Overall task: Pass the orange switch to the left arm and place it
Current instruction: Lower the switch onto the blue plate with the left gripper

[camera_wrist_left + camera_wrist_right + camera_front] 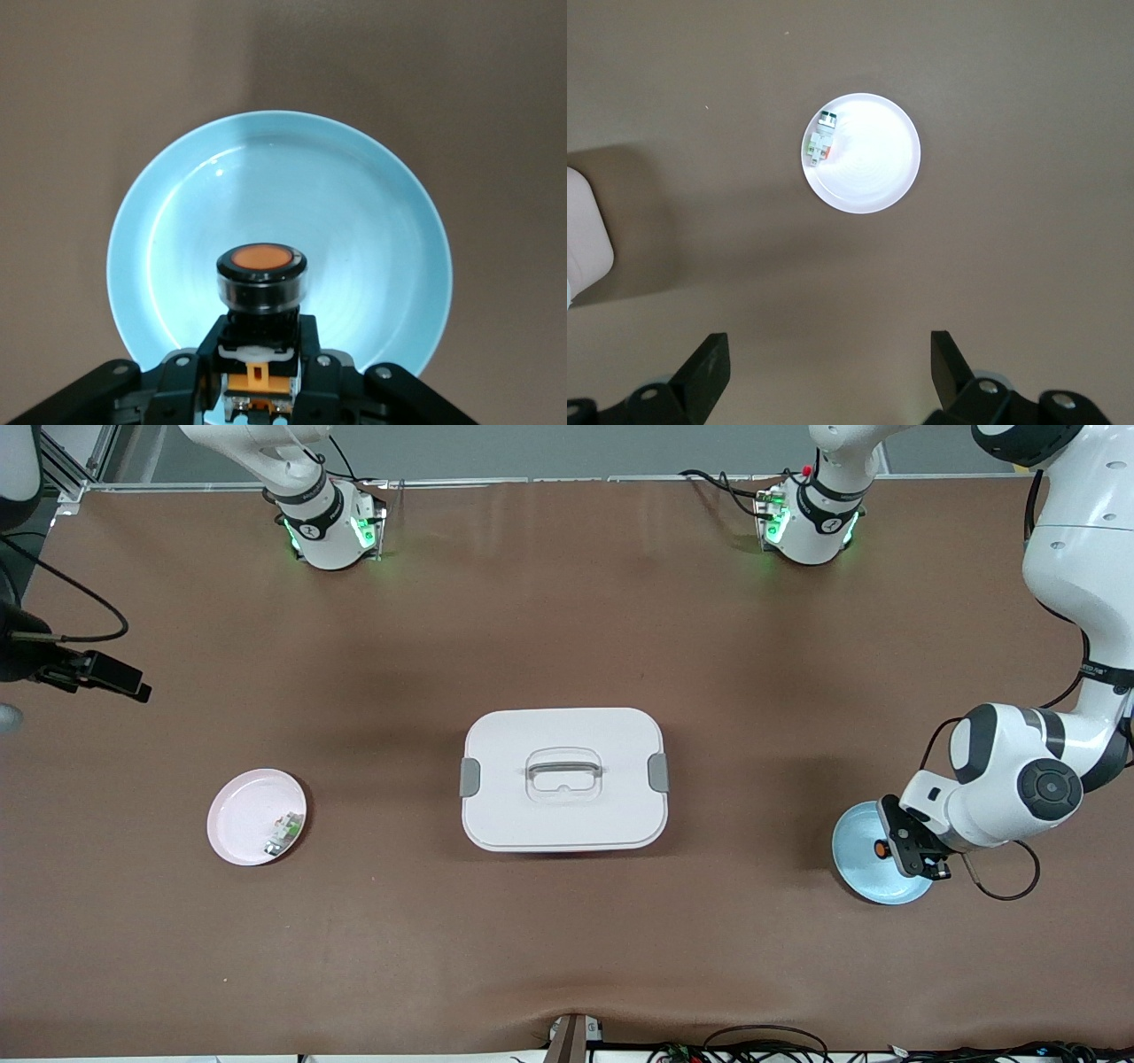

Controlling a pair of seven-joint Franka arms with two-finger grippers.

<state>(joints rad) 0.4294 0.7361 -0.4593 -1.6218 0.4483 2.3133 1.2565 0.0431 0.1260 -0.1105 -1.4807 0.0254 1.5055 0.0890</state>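
Front view shows the left gripper (pixel 912 850) low over the blue plate (pixel 859 841) at the left arm's end of the table, its fingers clamped on the orange switch (pixel 882 849). In the left wrist view the switch (pixel 261 288) sits upright between the fingers (pixel 190 376), cap toward the camera, with the blue plate (pixel 354 204) beneath it; whether it rests on the plate or is just clear of it I cannot tell.

So the pick looks made, and little of the job is left: setting the switch down on the blue plate.

The right gripper (pixel 828 376) hangs high over the table with its fingers spread wide and empty, looking down on the pink plate (pixel 873 164), which holds a small green-and-white part (pixel 822 140). That arm is moving.

In the front view the right arm is mostly cut off at the edge, but its gripper shows there as a dark shape. The switch's lower body is hidden by the left fingers.
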